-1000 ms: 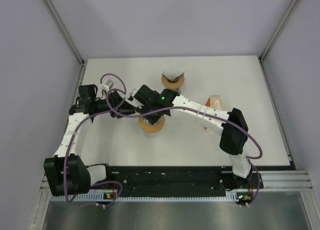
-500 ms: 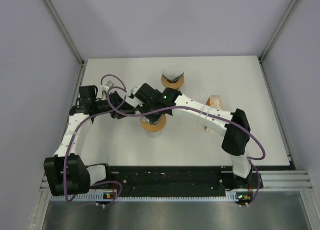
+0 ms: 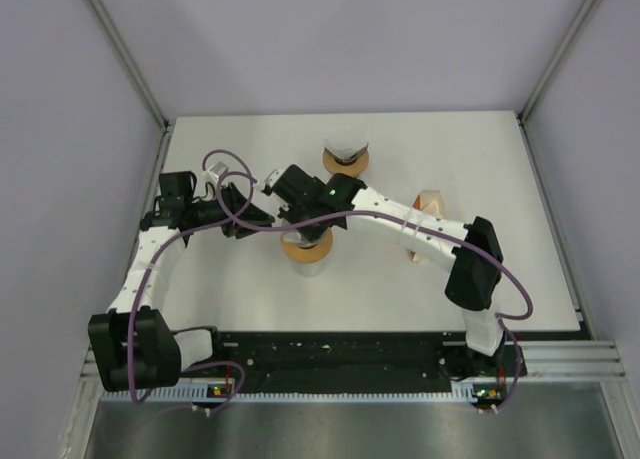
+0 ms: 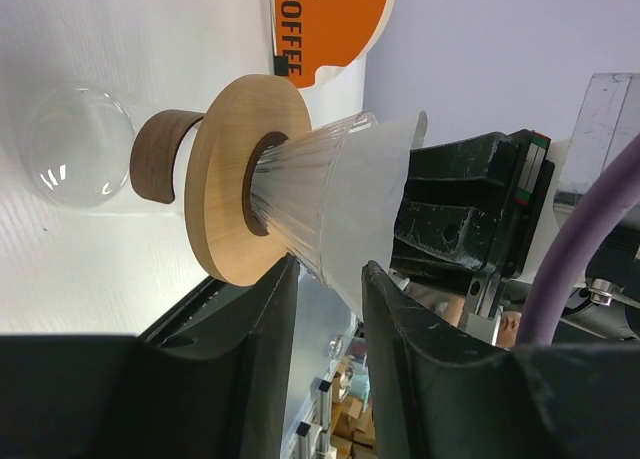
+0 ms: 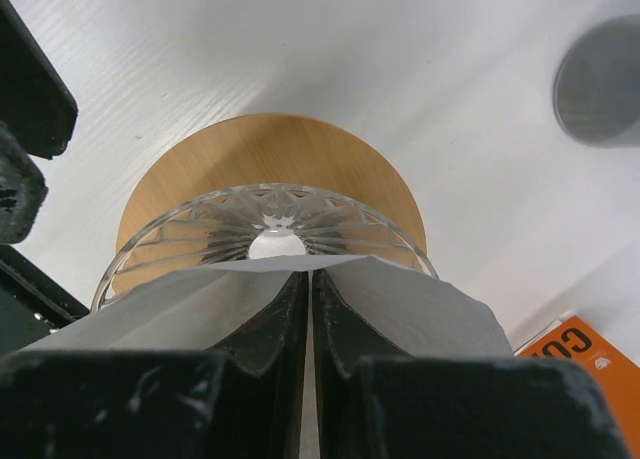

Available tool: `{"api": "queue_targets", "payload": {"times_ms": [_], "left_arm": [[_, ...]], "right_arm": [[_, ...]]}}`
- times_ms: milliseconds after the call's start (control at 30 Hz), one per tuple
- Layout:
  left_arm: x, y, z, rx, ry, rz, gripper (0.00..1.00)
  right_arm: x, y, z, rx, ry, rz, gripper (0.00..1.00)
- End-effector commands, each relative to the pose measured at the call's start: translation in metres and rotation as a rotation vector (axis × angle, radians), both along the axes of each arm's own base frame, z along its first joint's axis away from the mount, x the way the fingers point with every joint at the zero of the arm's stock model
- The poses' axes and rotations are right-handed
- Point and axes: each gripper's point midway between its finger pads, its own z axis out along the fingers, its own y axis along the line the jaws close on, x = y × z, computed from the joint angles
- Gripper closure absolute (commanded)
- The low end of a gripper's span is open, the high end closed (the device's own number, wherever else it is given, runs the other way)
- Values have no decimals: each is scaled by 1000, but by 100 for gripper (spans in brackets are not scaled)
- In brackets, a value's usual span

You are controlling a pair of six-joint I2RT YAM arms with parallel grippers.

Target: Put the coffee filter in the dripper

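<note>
My right claw (image 5: 308, 319) pinches the coffee filter (image 5: 400, 299), which sits partly inside the glass dripper (image 5: 270, 214). My left claw (image 4: 330, 274) hovers part open beside the dripper. I judge that seating and release remain.

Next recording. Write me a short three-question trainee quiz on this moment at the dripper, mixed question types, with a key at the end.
1. True or false: the right gripper is open and empty.
2. What sits around the base of the glass dripper? A metal clamp; B wooden collar; C rubber band.
3. Fill in: the right gripper pinches the paper coffee ____ at the dripper's mouth.

Key: 1 false, it is shut on paper; 2 B; 3 filter.
</note>
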Motion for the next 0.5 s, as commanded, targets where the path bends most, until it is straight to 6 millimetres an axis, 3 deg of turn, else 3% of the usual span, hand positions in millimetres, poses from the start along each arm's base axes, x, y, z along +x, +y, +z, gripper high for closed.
{"api": "queue_targets", "payload": {"times_ms": [0, 267, 467], "left_arm": [[-1, -2, 8, -2, -74, -16, 62], [-1, -2, 8, -2, -76, -16, 62], [-1, -2, 8, 1, -81, -16, 62]], "right_arm": [[5, -4, 54, 100, -78, -19, 96], [6, -10, 67, 112, -107, -32, 96], [6, -11, 74, 119, -113, -29, 87]]}}
